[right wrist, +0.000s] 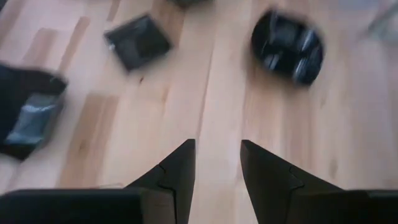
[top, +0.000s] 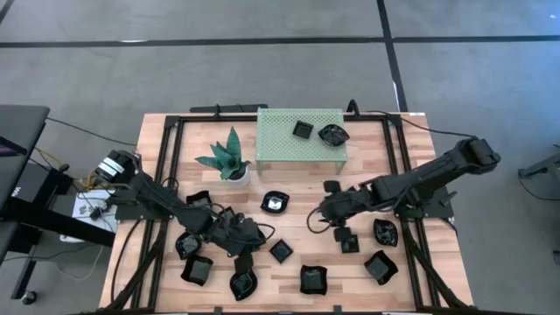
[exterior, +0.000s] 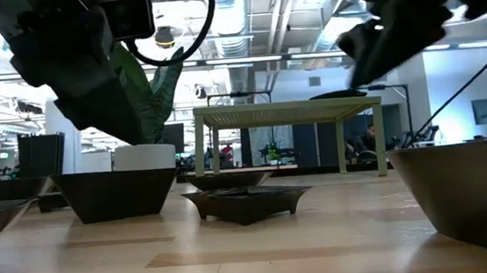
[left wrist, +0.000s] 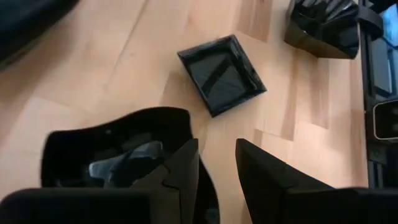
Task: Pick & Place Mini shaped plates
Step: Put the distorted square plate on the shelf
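Several glossy black mini plates lie flat on the wooden table (top: pixel 289 229). Two more sit on top of the green perforated shelf (top: pixel 302 153): a square plate (top: pixel 303 129) and a rounded plate (top: pixel 332 134). My left gripper (top: pixel 259 236) is low over the near-left cluster and open. In its wrist view the left gripper (left wrist: pixel 216 171) has a rounded black dish (left wrist: pixel 112 152) beside and under one finger, with a square plate (left wrist: pixel 221 73) ahead. My right gripper (top: pixel 320 213) hangs open over bare wood at mid-table. The right gripper (right wrist: pixel 217 165) faces a round plate (right wrist: pixel 287 46) and a square plate (right wrist: pixel 138 40). My left gripper has one finger (left wrist: pixel 185 165) in front of the rounded dish's rim (left wrist: pixel 180 121), coming from above at a slant. The finger hides the meeting place, so I cannot tell whether it touches. The dish lies flat on the table.
A green-leaved plant in a white pot (top: pixel 231 162) stands left of the shelf. Black frame rails (top: pixel 395 166) run along the table's sides. Plates crowd the near half, among them plate (top: pixel 312 278) and plate (top: pixel 380 266); bare wood lies between the two grippers.
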{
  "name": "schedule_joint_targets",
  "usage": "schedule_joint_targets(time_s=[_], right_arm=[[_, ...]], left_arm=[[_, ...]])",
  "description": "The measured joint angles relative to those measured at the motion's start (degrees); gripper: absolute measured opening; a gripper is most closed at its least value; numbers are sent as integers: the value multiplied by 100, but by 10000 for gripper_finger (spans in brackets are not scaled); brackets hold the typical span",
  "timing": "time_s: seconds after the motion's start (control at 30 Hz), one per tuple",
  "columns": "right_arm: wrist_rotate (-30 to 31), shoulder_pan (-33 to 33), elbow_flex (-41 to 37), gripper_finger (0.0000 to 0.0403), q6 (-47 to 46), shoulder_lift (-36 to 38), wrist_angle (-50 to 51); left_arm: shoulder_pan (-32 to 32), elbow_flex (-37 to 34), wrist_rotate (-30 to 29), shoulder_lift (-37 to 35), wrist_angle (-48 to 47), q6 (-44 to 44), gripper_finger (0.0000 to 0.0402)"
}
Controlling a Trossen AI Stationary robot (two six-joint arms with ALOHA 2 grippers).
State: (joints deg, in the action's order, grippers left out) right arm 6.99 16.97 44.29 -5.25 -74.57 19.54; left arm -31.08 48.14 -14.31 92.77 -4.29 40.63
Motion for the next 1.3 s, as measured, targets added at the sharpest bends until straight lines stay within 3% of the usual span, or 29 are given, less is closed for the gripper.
schedule_joint_targets(time_s=[0.13, 0.27, 0.4, 0.57, 0.83, 1.3], right_arm=[[-47, 206, 0, 123, -969, 467, 1153], [676, 510, -72, 123, -1665, 840, 1610], [1112, 727, -72, 123, -1570, 964, 1705], [1110, 767, -72, 123, -936, 962, 1482], [1101, 767, -72, 123, -829, 962, 1340], [1088, 767, -72, 123, -829, 962, 1275]], left_arm=[[98, 0, -9, -195, 26, 20, 108], [222, 0, 113, -357, 39, 74, 108], [255, 0, 567, -237, 39, 531, 108], [-26, 0, 883, 208, 13, 1058, 108], [-155, 0, 265, 300, 26, 1083, 108], [-161, 0, -157, 265, -42, 474, 108]])
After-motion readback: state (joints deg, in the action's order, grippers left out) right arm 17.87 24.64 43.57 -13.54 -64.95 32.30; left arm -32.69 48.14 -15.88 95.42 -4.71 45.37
